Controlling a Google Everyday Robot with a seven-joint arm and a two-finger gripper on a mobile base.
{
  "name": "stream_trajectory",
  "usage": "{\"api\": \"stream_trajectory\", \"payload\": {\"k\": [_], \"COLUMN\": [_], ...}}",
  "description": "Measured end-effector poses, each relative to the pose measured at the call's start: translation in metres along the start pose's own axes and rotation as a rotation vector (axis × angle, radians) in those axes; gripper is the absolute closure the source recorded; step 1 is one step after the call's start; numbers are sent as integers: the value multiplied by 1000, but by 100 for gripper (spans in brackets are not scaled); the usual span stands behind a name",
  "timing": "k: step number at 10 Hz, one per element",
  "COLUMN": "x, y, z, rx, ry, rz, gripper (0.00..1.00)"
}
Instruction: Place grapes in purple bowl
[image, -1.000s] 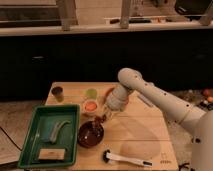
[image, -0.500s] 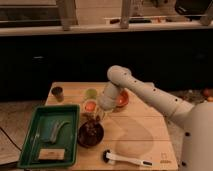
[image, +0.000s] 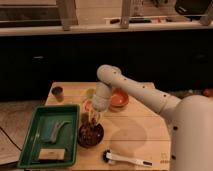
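ok so the gripper (image: 93, 120) is pointing down at a slant off the end of the arm, with the fingers pinched all the way together. It hangs right over the far edge of the purple bowl (image: 101, 136), near the left-middle of the table (image: 145, 132). The grapes (image: 89, 131) show up as a dark mottled clump directly below the fingertips, inside the bowl's mouth. Honestly can't tell if the tips are pinching the bunch or if it's lying loose in the bowl, the two blur into each other.

So the relation that matters is basically vertical: grapes straight under the claw, bowl straight under the grapes, no sideways offset I can see. The bunch is too lumpy to call a long axis. My guess is the next move is just letting go and lifting up.

The orange bowl (image: 119, 99) sits just behind the gripper and slightly to the right.
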Motion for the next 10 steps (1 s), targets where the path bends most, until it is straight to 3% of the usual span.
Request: {"api": "stream_trajectory", "payload": {"k": [1, 4, 8, 10], "x": [-1, 2, 4, 5], "y": [-1, 3, 6, 7], "z": [1, -1, -4, -6], "rx": [-18, -18, -17, -18], "ry": [-2, 0, -2, 0], "rz": [-17, -17, -9, -7], "gripper": [100, 99, 65, 43]}}
